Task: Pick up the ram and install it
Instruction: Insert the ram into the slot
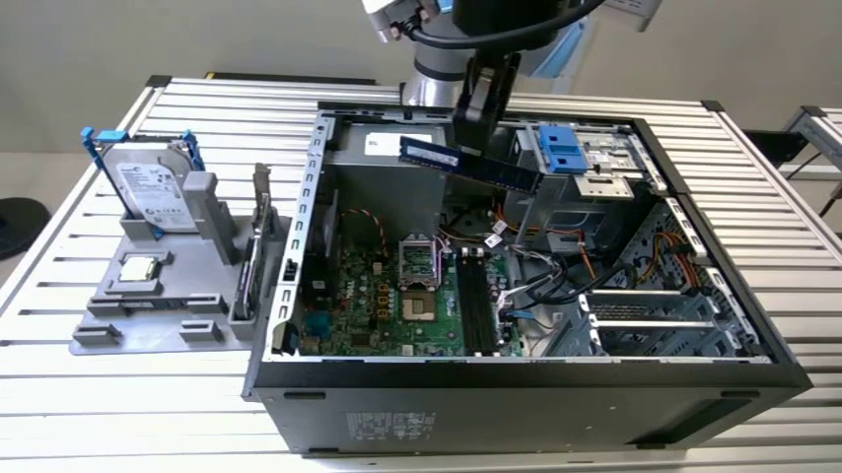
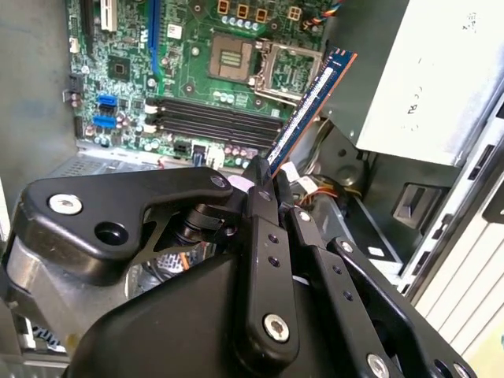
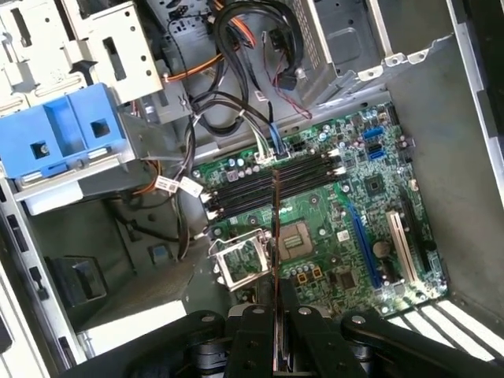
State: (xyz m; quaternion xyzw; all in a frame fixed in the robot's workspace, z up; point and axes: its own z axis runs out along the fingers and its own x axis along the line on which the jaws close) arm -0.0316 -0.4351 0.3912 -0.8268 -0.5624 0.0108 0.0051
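Firmly, jaws pinch the ram (image 1: pixel 498 172).

The gripper (image 3: pixel 277 313) pinches the ram (image 3: pixel 276 228) between its black fingers (image 3: pixel 253 340), one on each side. The ram is seen edge-on, as a thin dark strip running out from the fingers over the green motherboard (image 3: pixel 331 214). Its far end appears across the row of black memory slots (image 3: pixel 236 189), but it is held well above them. Along its length it passes between the silver processor socket (image 3: pixel 298 240) and the socket's opened metal frame (image 3: pixel 236 264). A blue expansion slot (image 3: pixel 364 248) and a white one (image 3: pixel 402 240) lie beyond the socket. Black and orange cables (image 3: pixel 236 20) loop near the memory slots, and a blue plastic drive bracket (image 3: pixel 63 138) sits inside the grey metal case (image 3: pixel 449 157).
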